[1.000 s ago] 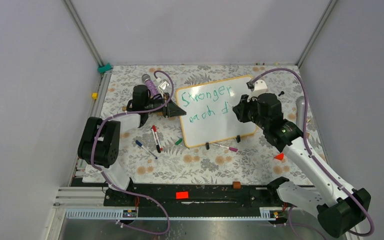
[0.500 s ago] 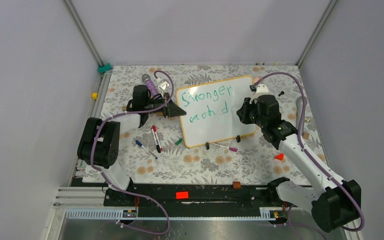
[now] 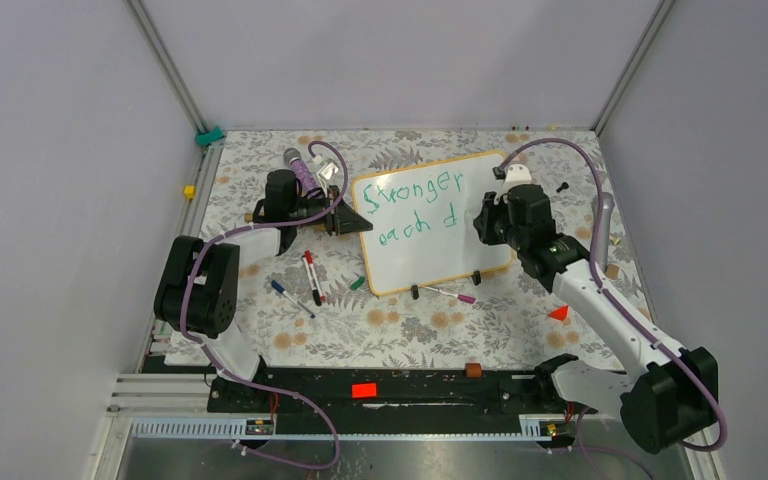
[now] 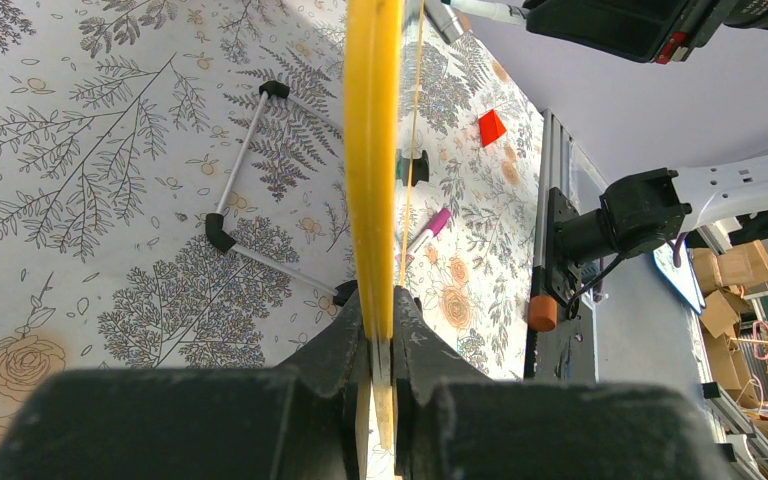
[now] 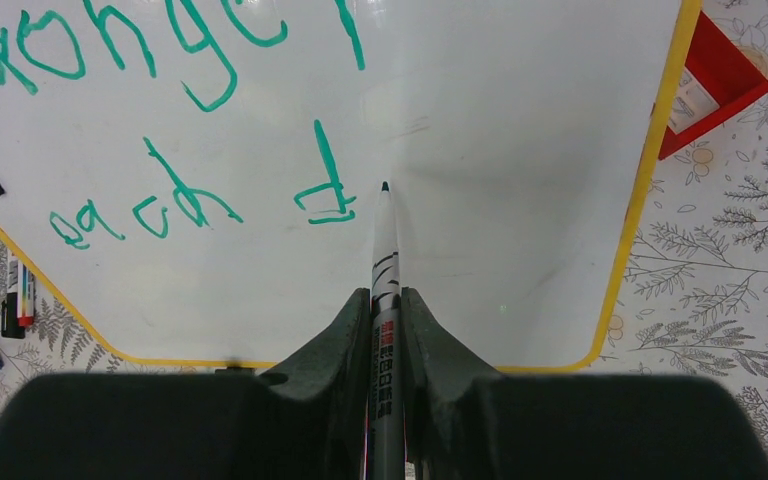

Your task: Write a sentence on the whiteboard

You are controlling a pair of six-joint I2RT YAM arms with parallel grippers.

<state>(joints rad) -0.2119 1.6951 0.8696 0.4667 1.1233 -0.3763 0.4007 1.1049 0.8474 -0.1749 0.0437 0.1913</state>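
Note:
The whiteboard stands tilted on the floral table, with the sentence in green reading "Stronger" over "each d". My left gripper is shut on the board's left edge. In the left wrist view that yellow edge runs straight up from between the closed jaws of the left gripper. My right gripper is over the board's right half, shut on a grey marker. The marker's tip sits just right of the letter "d", close to the white surface.
Loose markers and a blue pen lie left of the board. A green cap and a pink-capped marker lie by its front feet. A red piece lies front right. Cage walls close in all around.
My right gripper has come lower with the marker. The right elbow swung inward. The left gripper and board have not moved.

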